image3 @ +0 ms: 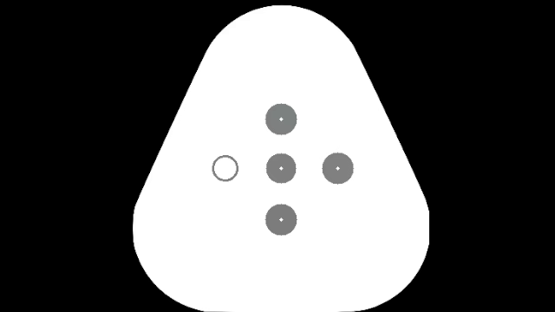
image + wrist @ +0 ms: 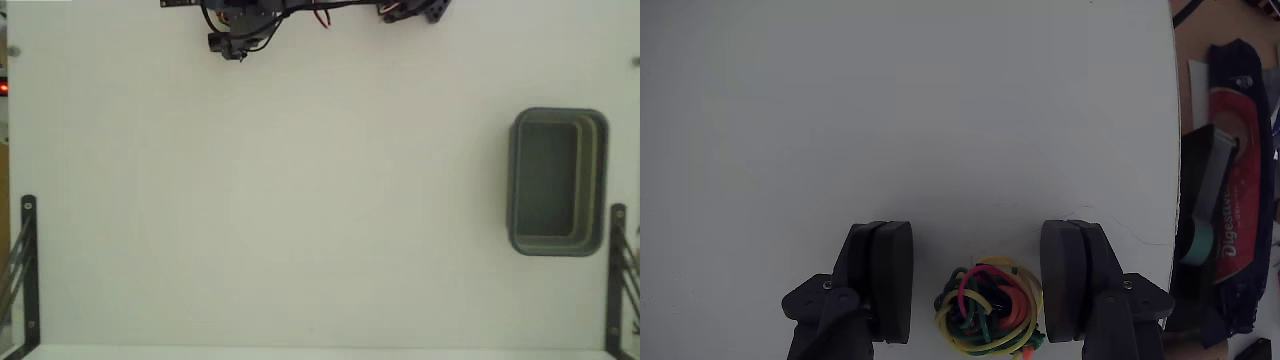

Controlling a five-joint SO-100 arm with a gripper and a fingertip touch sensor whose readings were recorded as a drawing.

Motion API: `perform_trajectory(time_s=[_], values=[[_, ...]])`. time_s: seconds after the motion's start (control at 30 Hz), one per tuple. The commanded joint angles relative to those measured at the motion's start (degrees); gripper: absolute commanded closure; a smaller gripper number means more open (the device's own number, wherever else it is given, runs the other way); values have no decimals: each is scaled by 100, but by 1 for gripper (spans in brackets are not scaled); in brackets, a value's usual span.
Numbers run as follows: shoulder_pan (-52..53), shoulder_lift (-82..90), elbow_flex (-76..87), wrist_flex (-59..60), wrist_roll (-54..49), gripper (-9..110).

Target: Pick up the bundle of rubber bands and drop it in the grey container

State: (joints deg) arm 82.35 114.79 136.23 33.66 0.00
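Grey container [image 2: 558, 182] at right, seemingly empty.

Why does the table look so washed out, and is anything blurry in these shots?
Fixed view: flat bright light, soft image, grey container casts hardly any shadow. Wrist view: bundle of rubber bands fairly sharp between the open gripper fingers; table evenly lit, no glare.

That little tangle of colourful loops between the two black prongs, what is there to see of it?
The tiny tangled bundle of thin rubber bands shows only in the wrist view, near the bottom edge. Its loops are yellow, red, green and orange, knotted into a loose clump that looks soft and stretchy. It lies on the white table, between the two dark fingers of the open gripper. It sits nearer the right-hand finger; whether it touches it cannot be told.
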Motion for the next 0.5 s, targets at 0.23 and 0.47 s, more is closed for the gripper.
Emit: perform_trajectory(time_s=[0.23, 0.47], values=[[87, 92, -12, 34, 0, 27], [87, 92, -12, 34, 0, 29]])
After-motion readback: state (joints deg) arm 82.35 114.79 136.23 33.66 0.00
